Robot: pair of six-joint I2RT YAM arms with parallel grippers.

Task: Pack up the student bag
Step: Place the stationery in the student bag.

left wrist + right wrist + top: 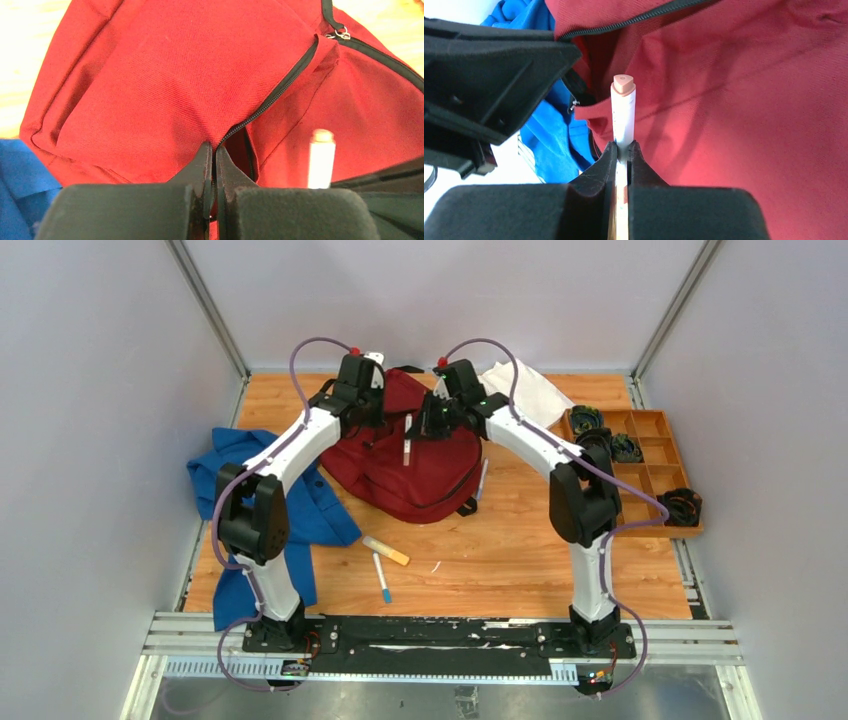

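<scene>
At right pincer, clenched on white pen with rear end toward red backpack; at left pincer, clenched on zip edge of backpack's gaping pocket.

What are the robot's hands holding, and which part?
Right gripper pinches a pen by its barrel; left gripper pinches the bag at its zipper edge.
</scene>
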